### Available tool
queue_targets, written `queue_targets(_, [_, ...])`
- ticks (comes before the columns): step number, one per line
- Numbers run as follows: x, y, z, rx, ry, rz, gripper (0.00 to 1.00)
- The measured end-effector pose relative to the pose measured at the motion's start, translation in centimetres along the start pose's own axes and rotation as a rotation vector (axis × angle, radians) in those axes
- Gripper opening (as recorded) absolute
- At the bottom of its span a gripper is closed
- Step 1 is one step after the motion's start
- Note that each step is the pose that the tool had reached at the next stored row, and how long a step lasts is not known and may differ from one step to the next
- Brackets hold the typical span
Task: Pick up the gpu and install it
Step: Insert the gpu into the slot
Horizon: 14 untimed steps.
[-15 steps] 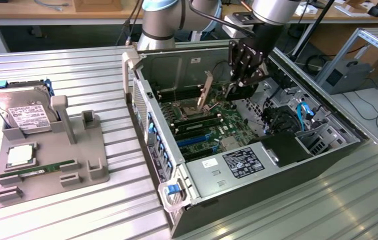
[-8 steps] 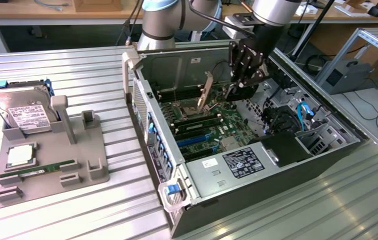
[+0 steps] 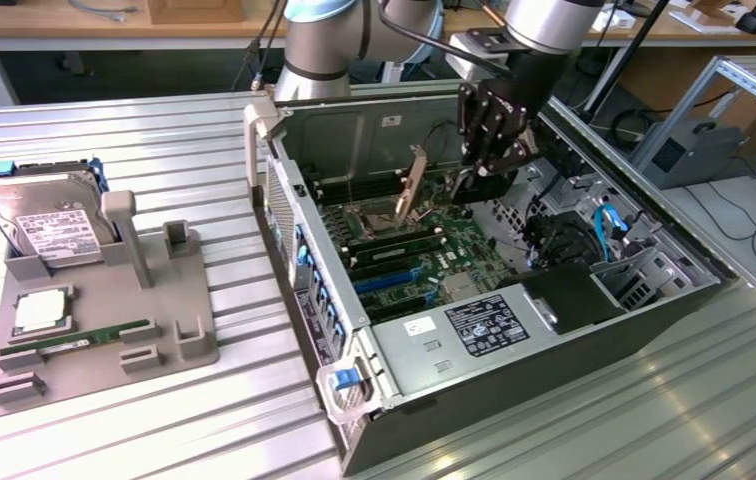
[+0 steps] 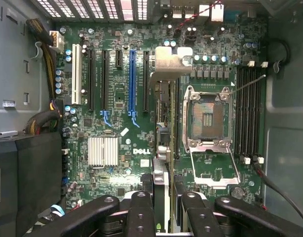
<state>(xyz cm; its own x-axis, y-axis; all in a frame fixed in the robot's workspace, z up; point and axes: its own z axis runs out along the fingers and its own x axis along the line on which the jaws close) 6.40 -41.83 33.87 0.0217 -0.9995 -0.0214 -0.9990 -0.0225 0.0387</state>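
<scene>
Ribbed metal table [image 3: 111, 130] carries an open computer case [image 3: 392, 370] lying on its side, with desks and cables behind it. The arm reaches down into the case. The gripper [image 4: 162, 197] has its fingers [image 4: 141, 202] clamped on the gpu [image 4: 163, 113], one on each flat face. In the wrist view the card is edge-on, a thin strip running away from the gripper to its pale metal bracket [image 4: 166, 64] at the rear of the case.

The gpu sits over the motherboard [image 4: 117, 133], between the row of expansion slots and the CPU socket [image 4: 209, 118]. The blue slot [image 4: 132, 81] is just beside it, on the side away from the socket. Can't tell whether the card edge is seated in a slot or only held above it. The silver heatsink [image 4: 103, 150] is further out past the slots, and the memory slots [image 4: 247, 111] are beyond the socket.

In the exterior view the gripper [image 3: 482, 180] is deep in the case near its rear wall. The power supply [image 3: 485, 325] is at the near end. Well apart, on the exterior view's left, a grey fixture tray [image 3: 178, 340] holds a hard drive [image 3: 51, 225] upright and a green RAM stick [image 3: 78, 340] standing on its edge.
</scene>
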Motion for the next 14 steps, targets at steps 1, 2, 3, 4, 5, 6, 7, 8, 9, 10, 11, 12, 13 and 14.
queue_targets(1, [0.01,0.00,0.00,0.0000,0.0000,0.000,0.27])
queue_targets(2, [0.02,0.00,0.01,0.0000,0.0000,0.000,0.27])
queue_targets(3, [0.03,0.00,0.02,0.0000,0.0001,0.000,0.27])
queue_targets(4, [0.04,0.00,0.03,0.0000,0.0001,0.000,0.27])
queue_targets(5, [0.06,0.00,0.04,0.0000,0.0000,0.000,0.27])
queue_targets(6, [0.06,0.00,0.04,0.0000,0.0001,0.000,0.27])
queue_targets(7, [0.08,0.00,0.06,0.0000,0.0000,0.000,0.27])
queue_targets(8, [0.10,0.00,0.07,0.0000,0.0000,0.000,0.27])
queue_targets(9, [0.11,0.00,0.08,0.0000,0.0000,0.000,0.27])
queue_targets(10, [0.14,0.00,0.10,0.0000,0.0000,0.000,0.27])
queue_targets(11, [0.15,0.00,0.11,0.0000,0.0001,0.000,0.27])
queue_targets(12, [0.17,0.00,0.13,0.0000,0.0000,0.000,0.27])
queue_targets(13, [0.18,0.00,0.14,0.0000,0.0000,0.000,0.27])
queue_targets(14, [0.19,0.00,0.16,0.0000,0.0000,0.000,0.27])
